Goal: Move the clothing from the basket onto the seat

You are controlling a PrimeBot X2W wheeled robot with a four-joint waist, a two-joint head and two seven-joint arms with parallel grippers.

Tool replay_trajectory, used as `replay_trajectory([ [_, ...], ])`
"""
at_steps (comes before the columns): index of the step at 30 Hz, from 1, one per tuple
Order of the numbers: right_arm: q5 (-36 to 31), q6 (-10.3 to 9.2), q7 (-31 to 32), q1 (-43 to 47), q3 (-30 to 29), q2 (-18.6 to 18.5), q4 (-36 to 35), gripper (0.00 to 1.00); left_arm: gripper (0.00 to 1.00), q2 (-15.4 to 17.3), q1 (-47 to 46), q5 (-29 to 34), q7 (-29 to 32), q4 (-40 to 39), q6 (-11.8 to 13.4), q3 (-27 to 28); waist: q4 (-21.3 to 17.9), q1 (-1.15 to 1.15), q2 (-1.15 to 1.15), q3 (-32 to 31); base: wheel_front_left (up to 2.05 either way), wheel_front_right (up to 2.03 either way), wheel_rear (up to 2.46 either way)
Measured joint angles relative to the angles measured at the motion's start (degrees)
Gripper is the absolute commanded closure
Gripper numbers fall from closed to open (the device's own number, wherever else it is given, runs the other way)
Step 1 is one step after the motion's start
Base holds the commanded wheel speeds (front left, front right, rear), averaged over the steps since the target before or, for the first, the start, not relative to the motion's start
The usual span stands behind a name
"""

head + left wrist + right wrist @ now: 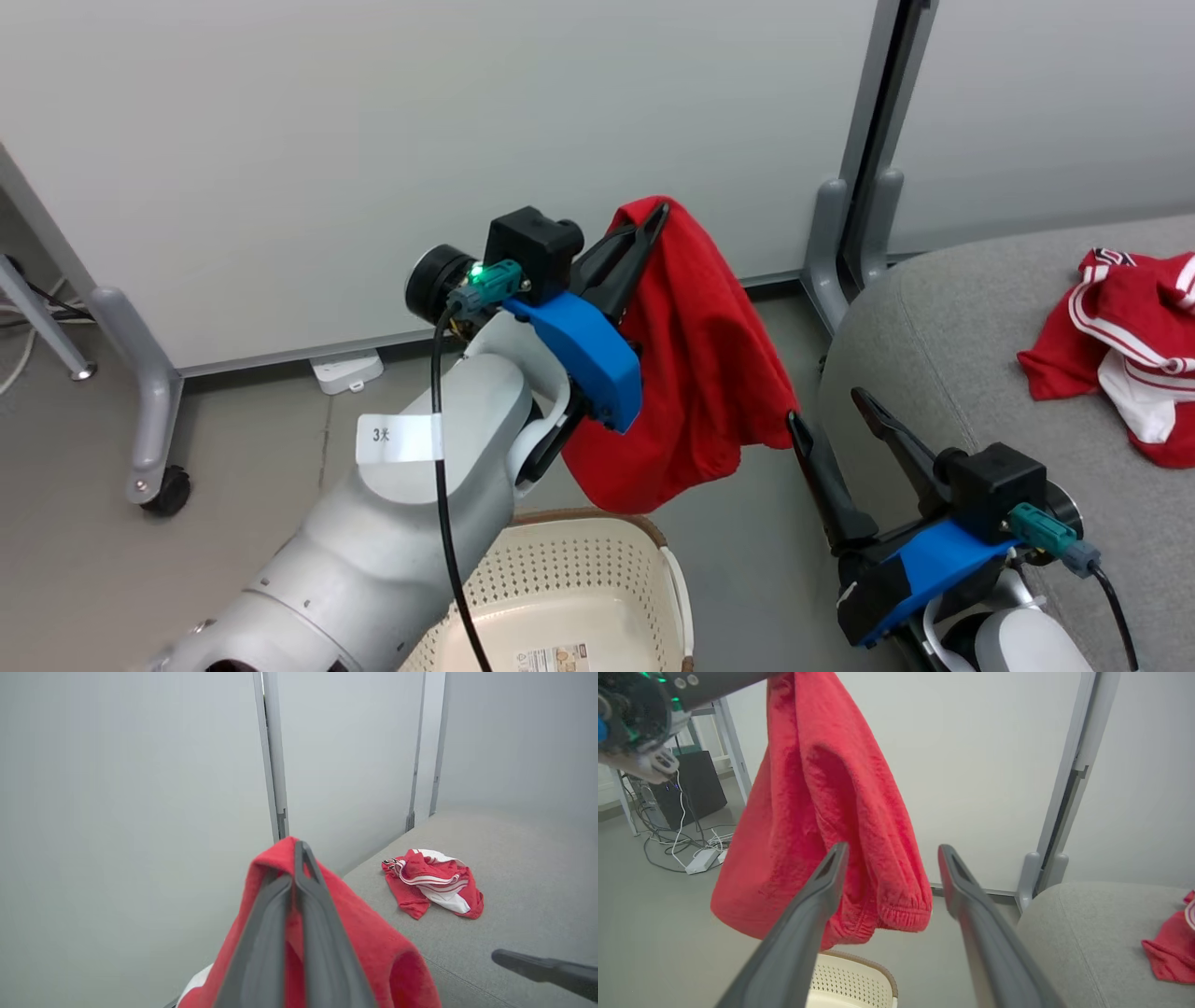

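I see left pincer [658,219] pressed shut on plain red garment [700,373], which hangs above basket [579,560]. Right pincer [826,411] spread, holding nothing, beside seat [934,327] edge. Striped jersey [1130,345] lies crumpled on seat.

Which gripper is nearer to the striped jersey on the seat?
Right. The right gripper, open, hangs at the edge of the seat, left of the jersey. The left gripper is farther left, shut on the red garment hanging over the basket.
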Motion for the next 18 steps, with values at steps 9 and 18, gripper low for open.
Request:
replay_trajectory([
  [9,1.0,0.0,0.2,0.7,1.7,0.3,-0.2,0.0,1.0,0.0,-2.2,-2.6,0.7,-1.3,2.0,-3.6,0.3,0.01,-0.01,-2.4,0.0,0.0,0.0],
  [18,2.1,-0.01,0.8,-0.4,3.9,0.4,0.5,0.0,1.0,0.0,-2.1,-4.7,0.9,0.2,2.3,-6.2,-0.6,0.02,-0.01,-2.8,0.0,0.0,0.0],
])
